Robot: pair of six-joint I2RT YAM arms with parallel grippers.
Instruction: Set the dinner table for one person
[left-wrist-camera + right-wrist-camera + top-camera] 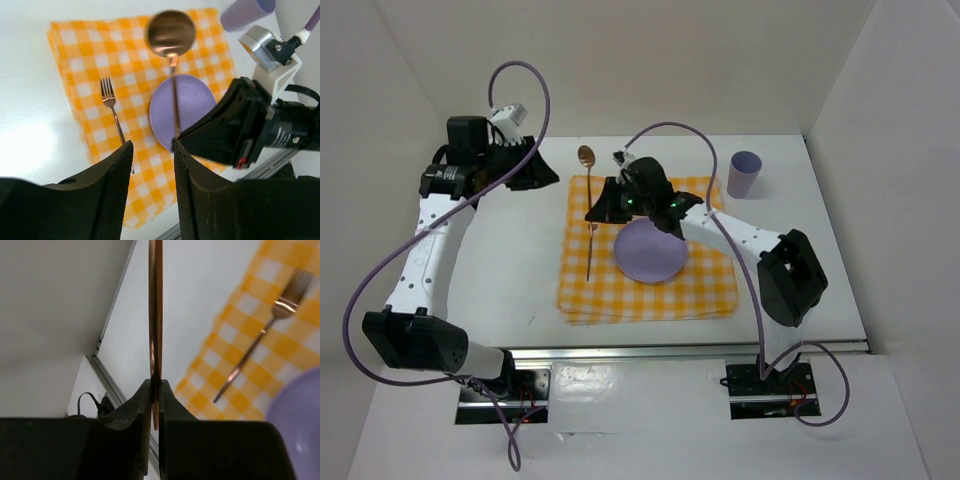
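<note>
**Spoon held by its handle end over the set cloth**

The right pincer is clamped on the thin end of the copper spoon, and the bowl stands far out from the grip. I judge the spoon could pivot or slip there and drop onto the fork or the lilac plate. The left pincer, parted and empty near the bowl, could also knock it. The white surface spreads under the yellow-checked cloth, with a lilac cup at far right and a metal rail along the near edge. Plain white walls close in left, far and right.
</note>
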